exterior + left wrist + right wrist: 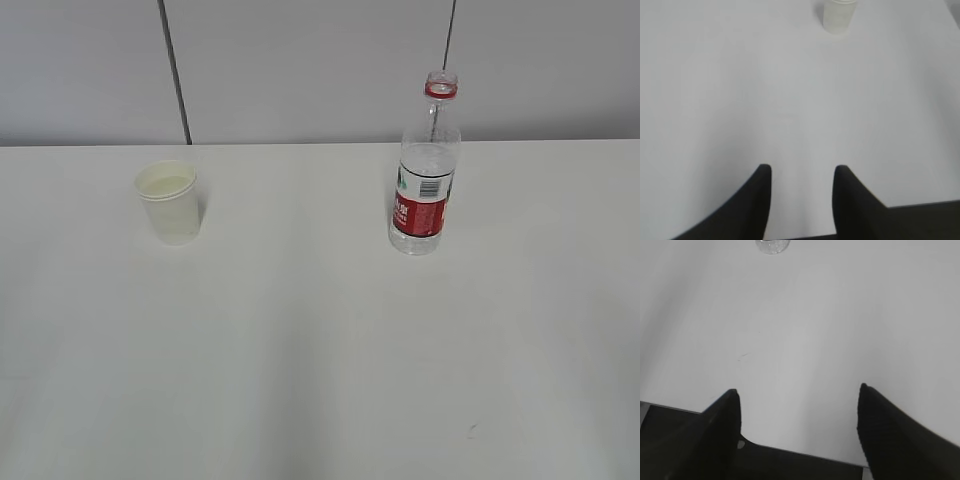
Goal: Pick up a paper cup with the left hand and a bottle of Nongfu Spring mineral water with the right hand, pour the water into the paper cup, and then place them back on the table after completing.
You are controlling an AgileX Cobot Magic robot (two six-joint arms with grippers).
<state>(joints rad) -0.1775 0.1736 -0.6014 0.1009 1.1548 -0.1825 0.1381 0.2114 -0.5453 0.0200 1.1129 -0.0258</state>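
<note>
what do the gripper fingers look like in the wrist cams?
Left gripper: two matte black fingers tapering to rounded tips. Right gripper: the same plain black, with more pointed, wedge-like fingers. No markings, cables or pads show in either view, and neither arm appears in the exterior view.

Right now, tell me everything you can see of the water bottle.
The water bottle is clear plastic with a red and white label around its lower half and a red ring at the neck. No cap shows on its mouth. It stands upright on the white table, right of the paper cup, apart from it. Nothing grips or touches it. How much water it holds is unclear.
</note>
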